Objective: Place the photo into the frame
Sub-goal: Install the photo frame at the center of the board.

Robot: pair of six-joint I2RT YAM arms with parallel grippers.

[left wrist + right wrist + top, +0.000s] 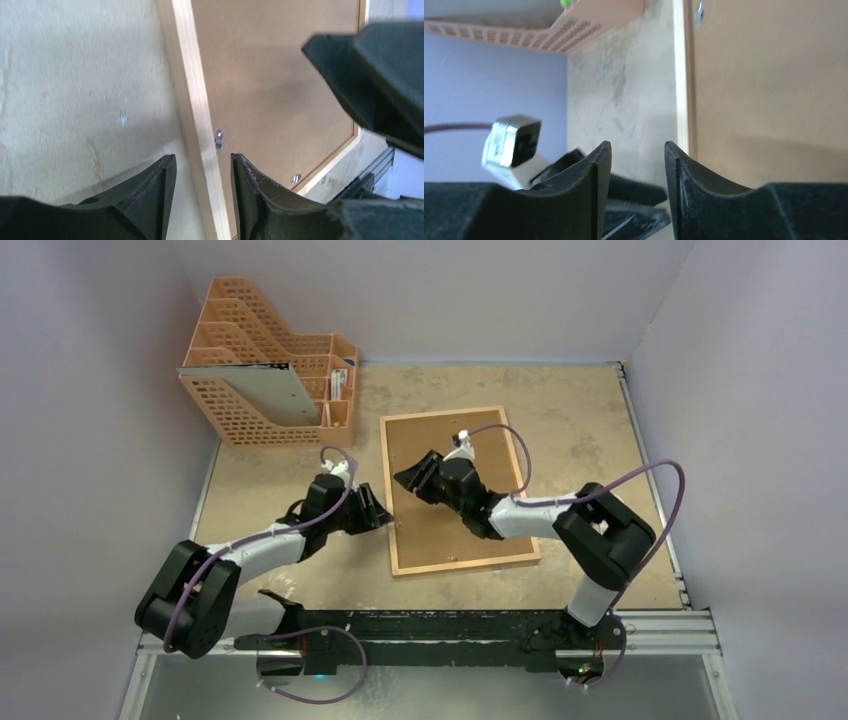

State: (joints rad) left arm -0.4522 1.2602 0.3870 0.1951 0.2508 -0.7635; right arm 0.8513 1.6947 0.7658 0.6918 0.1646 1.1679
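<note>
The light-wood frame point(470, 564) lies face down mid-table, with a brown backing panel point(432, 535) set inside it. The photo is hidden. My left gripper point(380, 508) stands open at the frame's left side. In the left wrist view the gripper point(203, 156) straddles the pale wooden rail point(192, 95) without touching it. My right gripper point(402, 478) hovers open over the panel's upper left part. In the right wrist view it point(637, 143) holds nothing, with the rail point(683, 75) just to its right and the left gripper's fingers point(644, 192) below it.
An orange file rack point(250, 410) stands at the back left, holding a pale sheet point(270, 390). Small metal tabs point(218, 137) sit along the frame's inner edge. Walls close in the table on the left, back and right. A black rail point(450, 625) runs along the near edge.
</note>
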